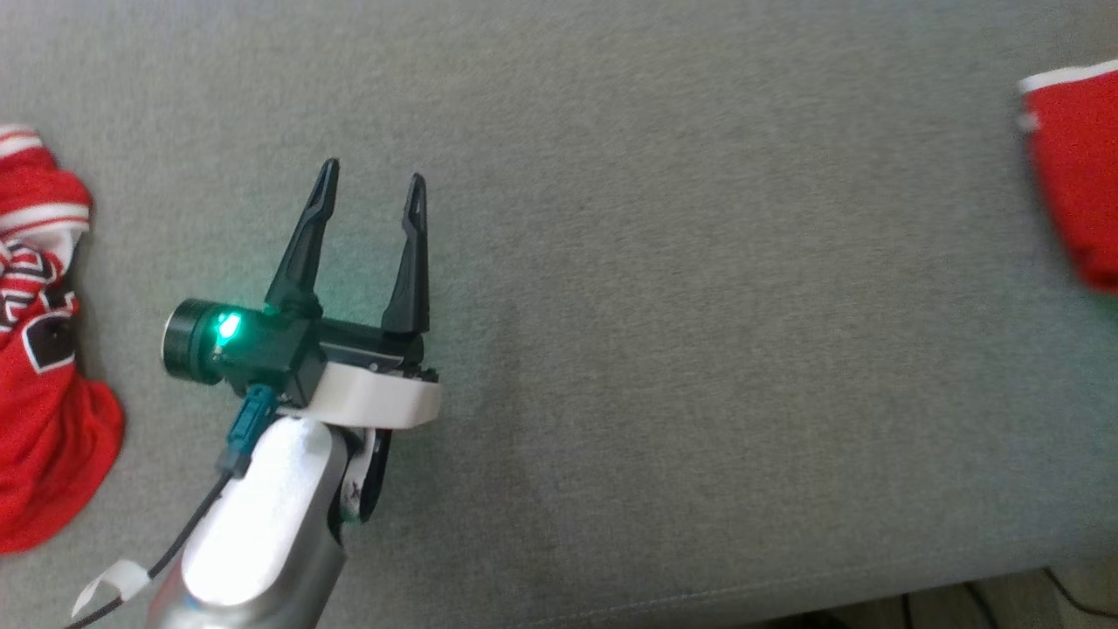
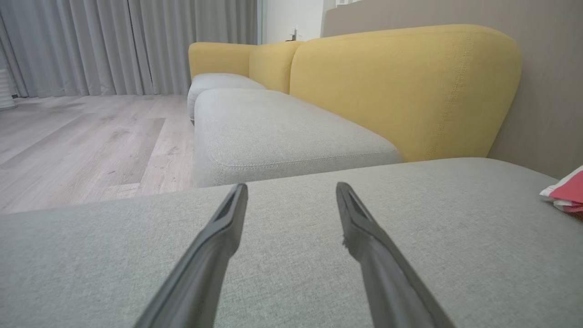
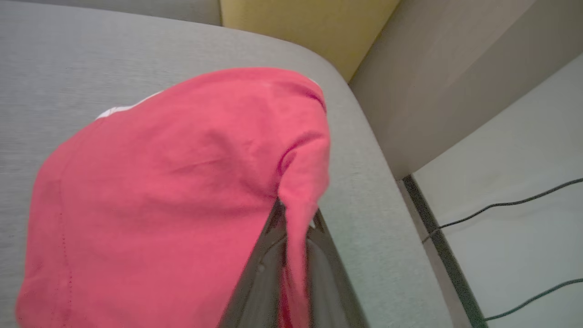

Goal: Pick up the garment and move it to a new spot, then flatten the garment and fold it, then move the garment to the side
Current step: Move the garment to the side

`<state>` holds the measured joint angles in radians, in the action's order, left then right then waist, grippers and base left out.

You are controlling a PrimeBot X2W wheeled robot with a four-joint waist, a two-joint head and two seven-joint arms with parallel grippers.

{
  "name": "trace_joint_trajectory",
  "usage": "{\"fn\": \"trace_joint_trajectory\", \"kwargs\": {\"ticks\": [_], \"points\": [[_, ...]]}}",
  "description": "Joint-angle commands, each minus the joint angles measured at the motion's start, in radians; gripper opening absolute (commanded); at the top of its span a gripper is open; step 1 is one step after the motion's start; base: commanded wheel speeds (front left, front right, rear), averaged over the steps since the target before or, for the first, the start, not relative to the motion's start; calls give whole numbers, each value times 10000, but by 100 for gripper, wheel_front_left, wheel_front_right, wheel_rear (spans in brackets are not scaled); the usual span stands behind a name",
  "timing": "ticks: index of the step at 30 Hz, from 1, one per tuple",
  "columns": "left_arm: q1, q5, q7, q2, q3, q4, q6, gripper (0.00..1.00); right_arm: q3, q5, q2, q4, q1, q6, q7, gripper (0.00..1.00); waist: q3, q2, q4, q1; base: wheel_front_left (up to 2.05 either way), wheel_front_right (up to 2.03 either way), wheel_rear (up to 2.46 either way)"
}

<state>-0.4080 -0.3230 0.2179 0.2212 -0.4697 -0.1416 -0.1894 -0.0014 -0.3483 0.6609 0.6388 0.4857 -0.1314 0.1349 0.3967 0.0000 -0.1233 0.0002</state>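
R end effector [image 3: 296, 214] pinched shut on a fold of red garment [image 3: 173, 182]; cloth fills centre-left of frame, over grey sofa seat [image 3: 91, 54]. L end effector [image 1: 374, 175] wide open, holding nothing, lower left above seat. Another red jersey [image 1: 44, 367] at left edge.

- You see the crumpled red jersey with white stripes [image 1: 44, 393] cut off by the head view's left edge; its black lettering is folded and unreadable.
- The blurred red garment with a white hem [image 1: 1074, 166] runs off the right edge.
- In the right wrist view, its pinched fold hides the tips of the right gripper [image 3: 296, 214].
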Motion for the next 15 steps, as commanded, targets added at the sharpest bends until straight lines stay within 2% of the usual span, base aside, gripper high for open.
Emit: {"fn": "trace_joint_trajectory", "kwargs": {"ticks": [1, 4, 5, 6, 7, 12, 15], "points": [[-284, 95, 110, 94, 253, 227, 43, 100, -142, 187, 539, -10, 190, 7, -236, 0, 307, 0, 225, -2, 0, 0, 0], [-478, 122, 189, 19, 212, 85, 105, 100, -686, 581, 674, 674, 504, 7, -591, 0, 475, 0, 324, -2, 0, 0, 0], [-525, 122, 212, -9, 200, 31, 125, 100, -830, 746, 671, 849, 603, 7, -753, 16, 500, 0, 348, -2, 0, 0, 0], [-566, 122, 233, -34, 189, -22, 145, 100, -1002, 960, 675, 1036, 692, 7, -915, 48, 521, 0, 373, -2, 0, 0, 0], [-606, 124, 252, -59, 174, -75, 166, 100, -1164, 1211, 673, 1198, 765, 7, -1100, 100, 534, 0, 404, -2, 0, 0, 0], [-646, 84, 339, -140, 197, -292, 221, 100, -2456, 2087, 287, 2076, 902, 7, -1632, 100, 405, 0, 553, -2, 0, 0, 0], [-502, 61, 374, -119, 256, -405, 205, 100, -3235, 2390, -161, 2207, 805, 7, -2068, 100, 153, 0, 604, -2, 0, 0, 0]]}}
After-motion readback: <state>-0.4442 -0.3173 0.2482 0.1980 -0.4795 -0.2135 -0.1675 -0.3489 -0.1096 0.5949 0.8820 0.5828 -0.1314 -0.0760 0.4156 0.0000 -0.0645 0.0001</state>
